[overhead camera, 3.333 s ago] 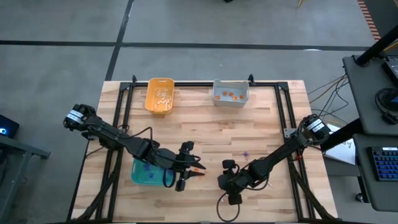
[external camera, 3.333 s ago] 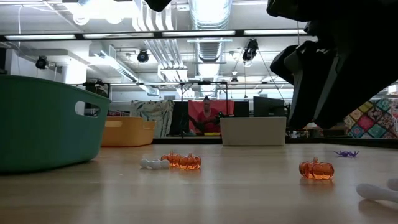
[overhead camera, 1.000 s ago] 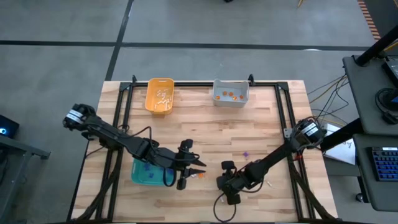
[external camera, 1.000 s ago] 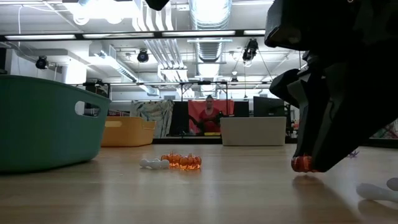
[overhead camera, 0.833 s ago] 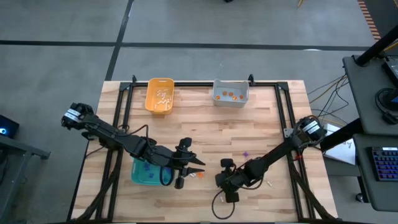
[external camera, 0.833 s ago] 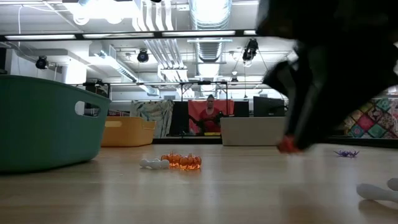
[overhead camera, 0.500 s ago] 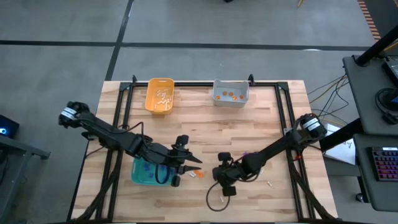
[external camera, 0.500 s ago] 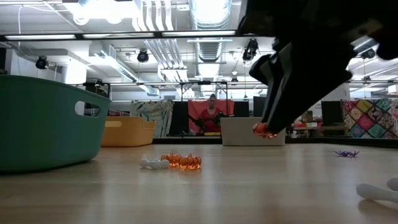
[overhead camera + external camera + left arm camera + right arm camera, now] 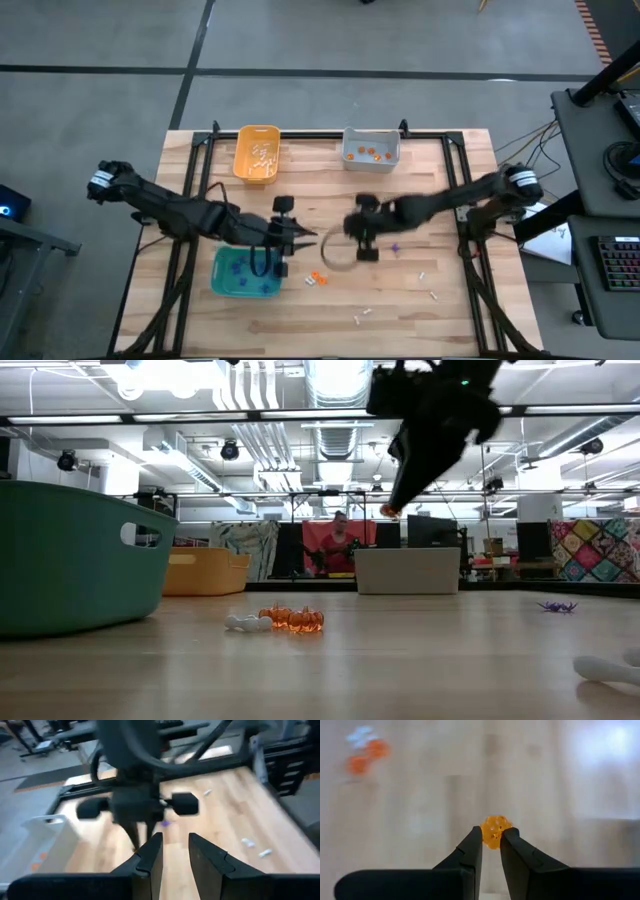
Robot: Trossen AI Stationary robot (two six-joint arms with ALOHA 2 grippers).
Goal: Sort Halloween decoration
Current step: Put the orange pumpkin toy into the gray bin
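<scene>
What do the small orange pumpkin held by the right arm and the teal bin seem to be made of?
The pumpkin, pinched between the right gripper's fingers, looks like translucent glossy plastic or glass: light glows through it. The teal bin looks like opaque moulded plastic with a dull sheen and a cut-out handle.

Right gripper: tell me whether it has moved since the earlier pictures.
Yes. The right gripper, shut on an orange pumpkin, has risen and moved from the table's near edge toward the grey bin.

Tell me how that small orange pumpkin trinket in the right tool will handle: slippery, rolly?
The small glossy orange pumpkin trinket looks hard and translucent, so probably stiff and somewhat slippery. The right tool pinches only its edge, so it may slip. Being round, it would likely roll if dropped.
</scene>
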